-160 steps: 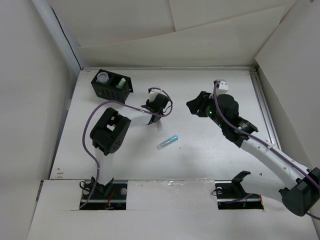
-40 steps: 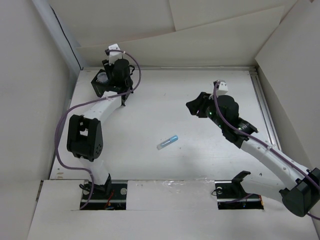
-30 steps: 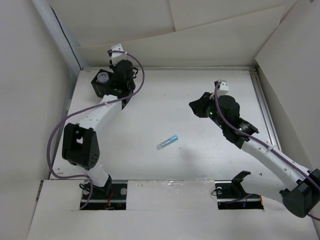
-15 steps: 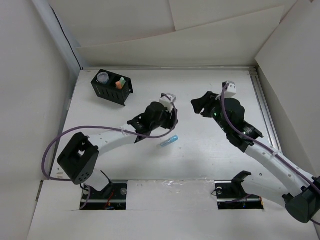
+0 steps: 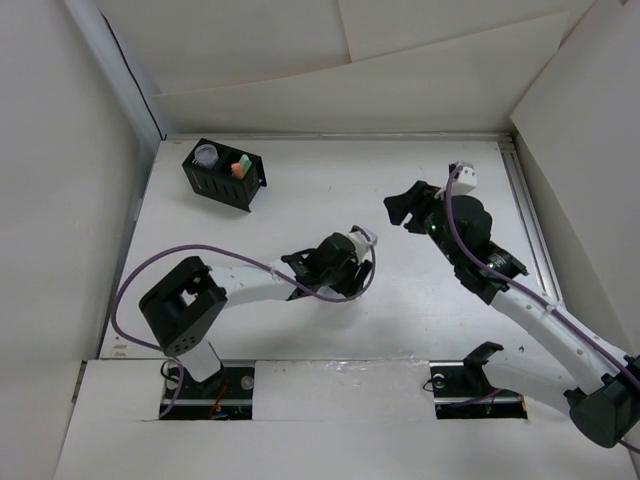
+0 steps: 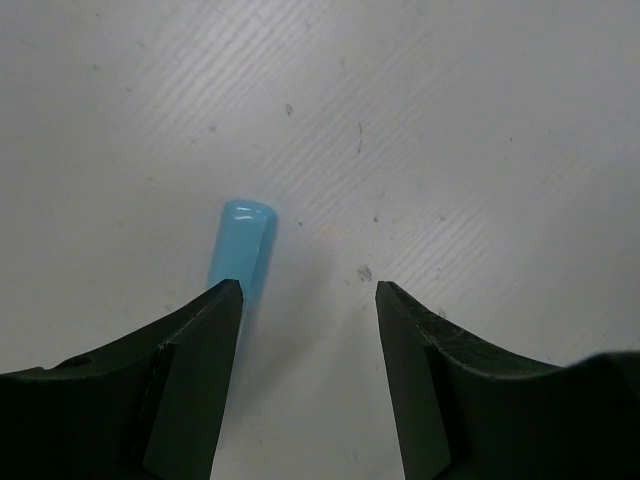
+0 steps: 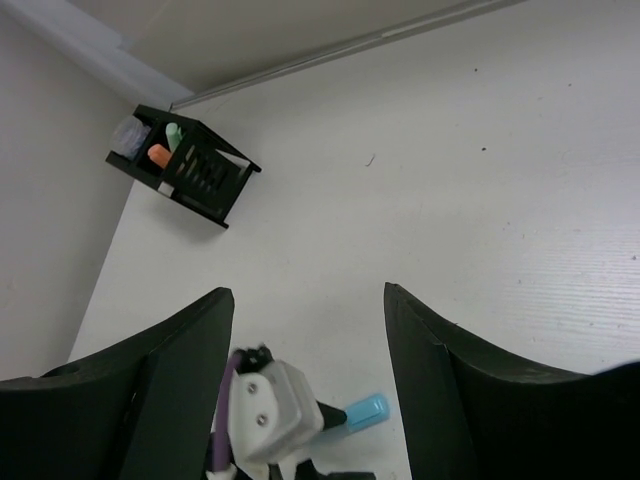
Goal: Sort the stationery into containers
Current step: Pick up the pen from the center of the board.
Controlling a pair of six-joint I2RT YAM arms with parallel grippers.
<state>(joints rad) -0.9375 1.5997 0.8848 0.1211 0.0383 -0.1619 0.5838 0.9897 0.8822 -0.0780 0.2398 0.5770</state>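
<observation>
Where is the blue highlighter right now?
The blue highlighter lies on the table under the left end effector, toward the left of the left wrist view.

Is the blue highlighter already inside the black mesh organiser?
No, the blue highlighter lies on the table under the open left gripper.

Showing sky blue on the highlighter and faintly speckled white on the table. Showing black mesh on the organiser box, with an orange pen and a green pen, and pale greyish-purple on the roll. Showing purple on the cable.
</observation>
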